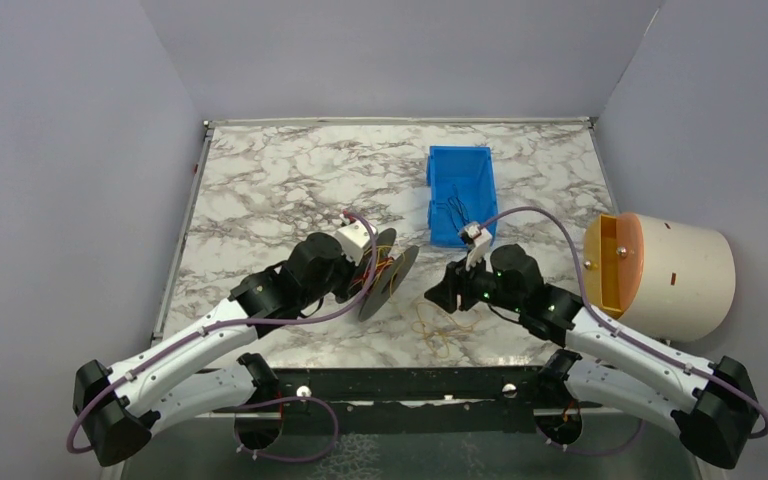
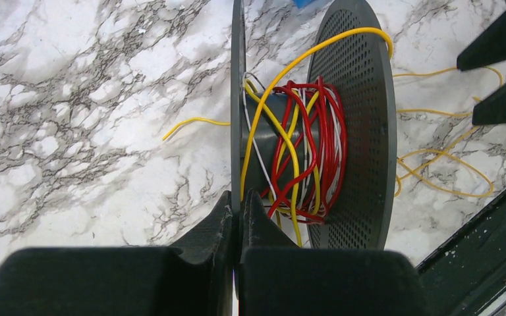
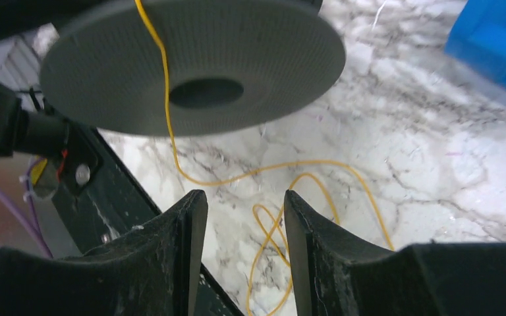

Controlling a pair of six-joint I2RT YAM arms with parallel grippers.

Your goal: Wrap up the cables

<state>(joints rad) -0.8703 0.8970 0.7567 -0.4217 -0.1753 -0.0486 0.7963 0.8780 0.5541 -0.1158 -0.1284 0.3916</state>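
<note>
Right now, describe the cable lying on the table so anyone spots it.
On the marble table, find the black perforated spool. Just right of it a thin yellow wire lies in loose loops; the red wires sit wound on the spool.

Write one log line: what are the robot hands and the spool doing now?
left gripper: shut on spool flange | right gripper: open, empty, above loose yellow cable | spool: red cables wound on

The white, grey-veined marble tabletop [image 1: 260, 190] carries a blue bin [image 1: 460, 195] toward its far right. Loose yellow cable [image 3: 316, 162] lies looped near its front edge.
</note>
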